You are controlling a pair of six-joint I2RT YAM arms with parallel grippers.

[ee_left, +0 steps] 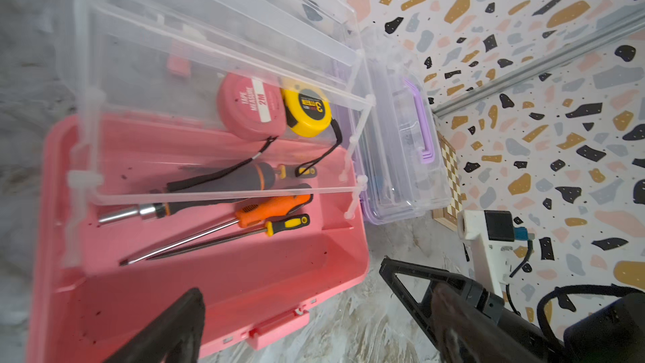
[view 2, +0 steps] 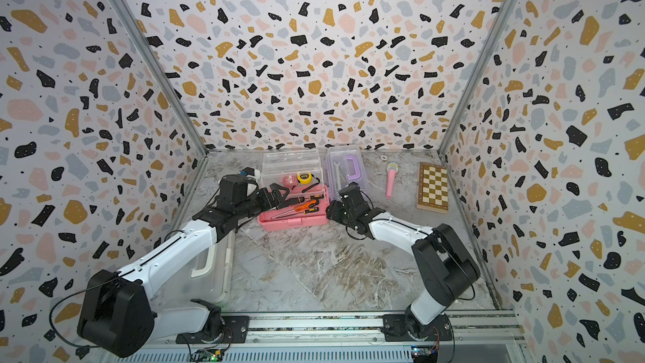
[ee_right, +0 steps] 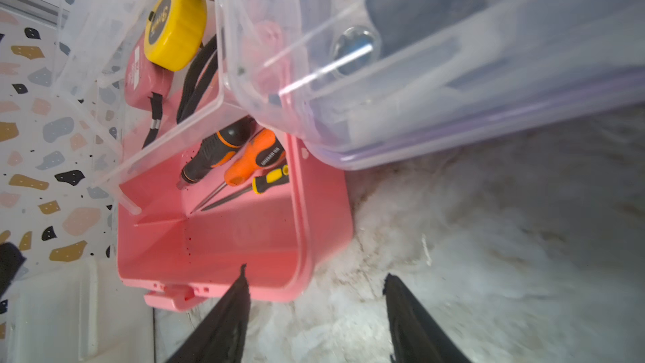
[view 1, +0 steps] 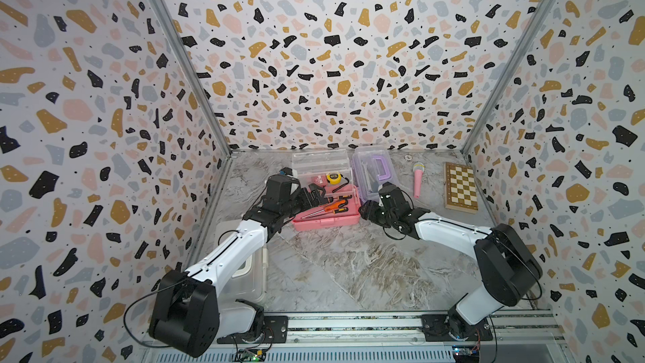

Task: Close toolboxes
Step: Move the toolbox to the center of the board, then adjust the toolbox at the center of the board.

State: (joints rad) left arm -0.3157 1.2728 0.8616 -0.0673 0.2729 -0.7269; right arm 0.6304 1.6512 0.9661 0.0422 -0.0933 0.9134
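Observation:
The pink toolbox (view 1: 328,221) (view 2: 293,222) (ee_left: 244,291) (ee_right: 244,239) stands open in the middle, its clear lid (view 1: 321,165) (view 2: 291,165) tipped up behind it. Screwdrivers (ee_left: 272,211) and two tape measures lie inside. The purple toolbox (view 1: 370,169) (view 2: 345,169) (ee_left: 401,134) (ee_right: 453,64) sits shut just behind and to its right. A white toolbox (view 1: 247,274) (view 2: 206,274) lies under my left arm. My left gripper (view 1: 314,194) (view 2: 275,194) (ee_left: 289,305) hangs open at the pink box's left end. My right gripper (view 1: 364,209) (view 2: 330,209) (ee_right: 314,295) is open and empty by its right front corner.
A pink toy microphone (view 1: 417,178) and a folded wooden chessboard (view 1: 460,186) lie at the back right. A small round thing (view 1: 408,157) sits near the back wall. Patterned walls close in on three sides, and bare marble table (view 1: 349,267) lies in front of the pink box.

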